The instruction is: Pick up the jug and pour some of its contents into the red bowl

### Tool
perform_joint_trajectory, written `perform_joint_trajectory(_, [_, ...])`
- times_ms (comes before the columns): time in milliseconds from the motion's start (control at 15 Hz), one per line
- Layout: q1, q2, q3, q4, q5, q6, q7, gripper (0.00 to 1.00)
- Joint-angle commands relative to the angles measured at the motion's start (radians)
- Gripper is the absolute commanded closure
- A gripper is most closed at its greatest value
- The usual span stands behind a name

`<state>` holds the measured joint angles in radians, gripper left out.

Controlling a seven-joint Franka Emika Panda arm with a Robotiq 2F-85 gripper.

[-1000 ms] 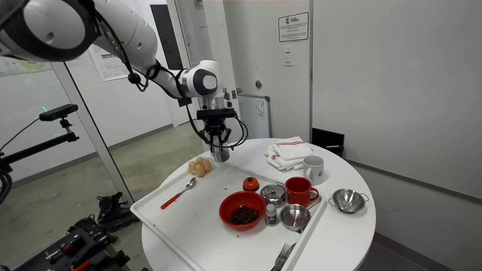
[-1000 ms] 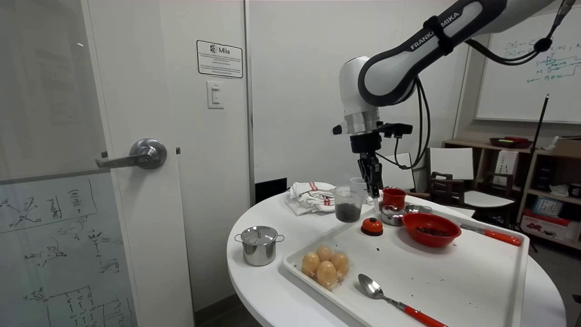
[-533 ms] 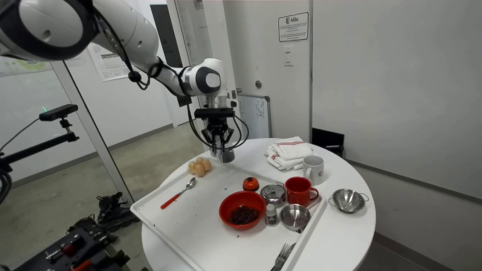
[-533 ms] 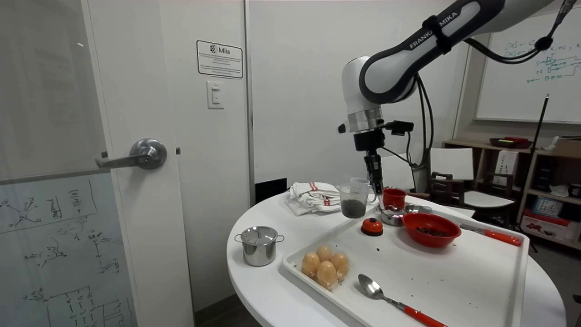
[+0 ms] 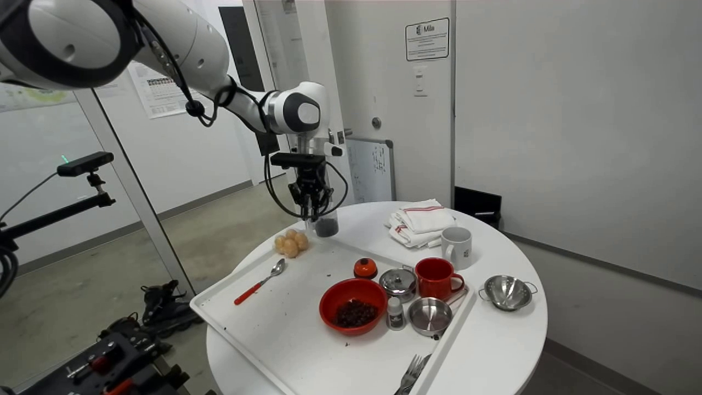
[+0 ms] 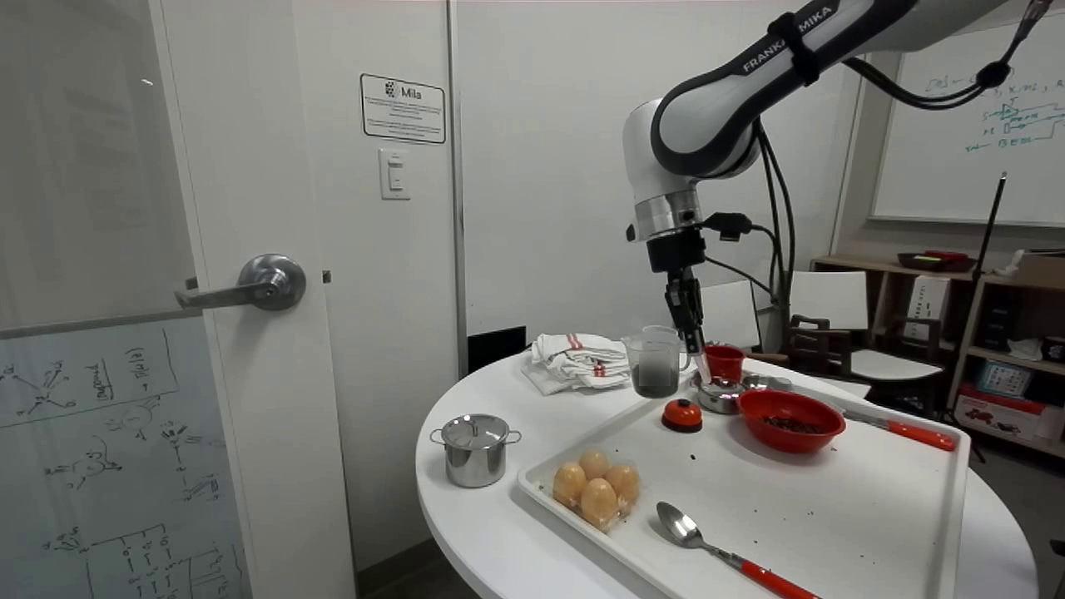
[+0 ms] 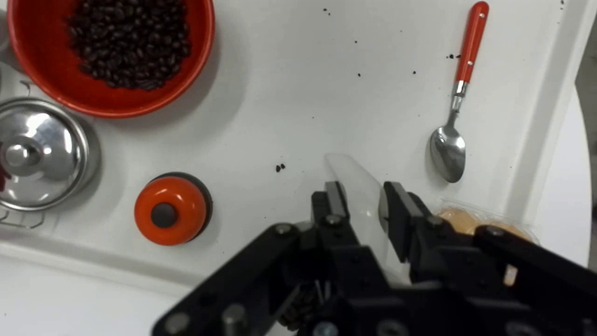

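Note:
The greyish see-through jug (image 6: 655,364) is off the table, near the tray's far edge, and looks close to upright. Dark contents fill its lower part. My gripper (image 6: 691,345) is shut on the jug's handle, also seen between the two black fingers in the wrist view, where the pale handle (image 7: 365,210) runs through the jaws. Most of the jug's body is hidden behind the gripper there. On the tray, the red bowl (image 5: 329,299) holds dark beans (image 7: 133,44). It lies at the upper left of the wrist view, apart from the jug and gripper.
Between jug and bowl on the white tray (image 6: 582,541) stand an orange-red bell (image 6: 682,416) and a lidded steel pot (image 5: 397,282). A red mug (image 5: 436,277), a spoon (image 7: 448,154) and eggs (image 6: 597,489) are nearby. Folded towels (image 6: 578,359) lie behind the jug.
In the exterior view with the eggs in front, the jug and gripper have shifted right and slightly up. The grip on the handle stays. The bowl and other objects have not moved.

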<state>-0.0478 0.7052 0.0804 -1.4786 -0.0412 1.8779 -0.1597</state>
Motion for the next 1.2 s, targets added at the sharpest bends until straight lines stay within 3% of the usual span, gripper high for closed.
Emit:
perform_joint_trajectory(0, [0.005,0.006,-0.028,0.029,0.087,-0.056,0.133,0.91])
perform_joint_trajectory(667, [-0.04,-0.051,-0.099,-0.165,0.308,-0.011,0.424,0.91])
perform_joint_trajectory(733, [-0.025,0.0,-0.105,-0.097,0.257,-0.025,0.372,0.91])
perform_joint_trajectory(800, [-0.027,0.002,-0.108,-0.103,0.261,-0.025,0.373,0.74])
perform_joint_trajectory(1067, [-0.024,0.003,-0.108,-0.101,0.26,-0.025,0.373,0.74])
perform_joint_trajectory(1133, [-0.023,0.003,-0.108,-0.101,0.26,-0.025,0.373,0.91])
